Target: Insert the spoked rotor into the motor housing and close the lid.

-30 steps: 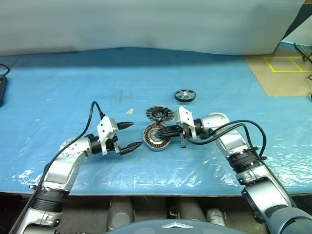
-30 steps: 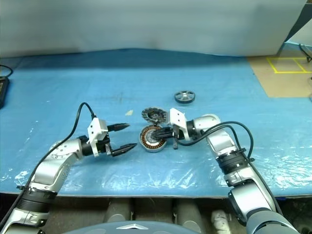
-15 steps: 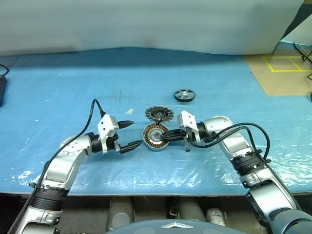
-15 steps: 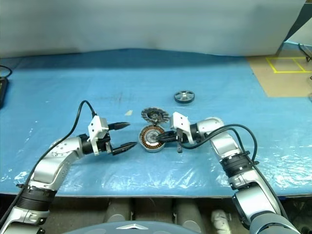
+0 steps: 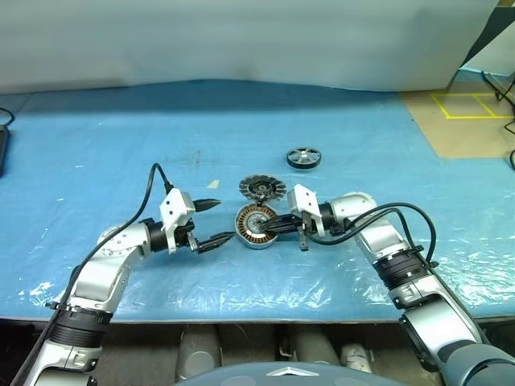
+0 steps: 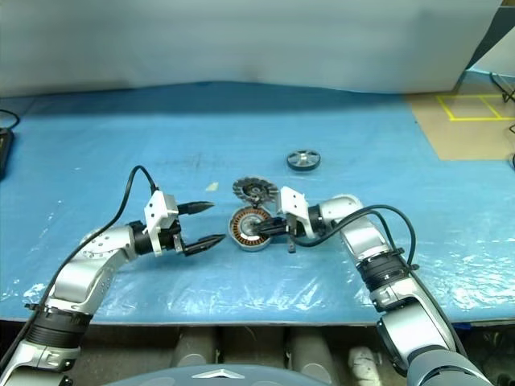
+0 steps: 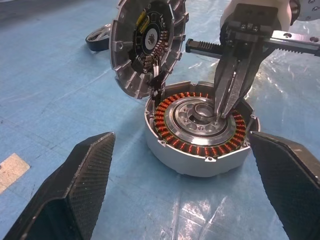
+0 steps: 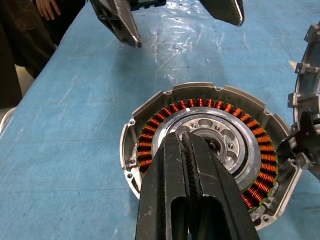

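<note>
Right wrist view: closed right gripper still parked empty over motor housing, left gripper wide open; spoked rotor untouched.

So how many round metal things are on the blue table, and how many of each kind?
Dark flat spoked wheel: 1
Round silver case with copper windings: 1
Silver ribbed disc lid, hinged open on the case: 1
Total: 3
</note>
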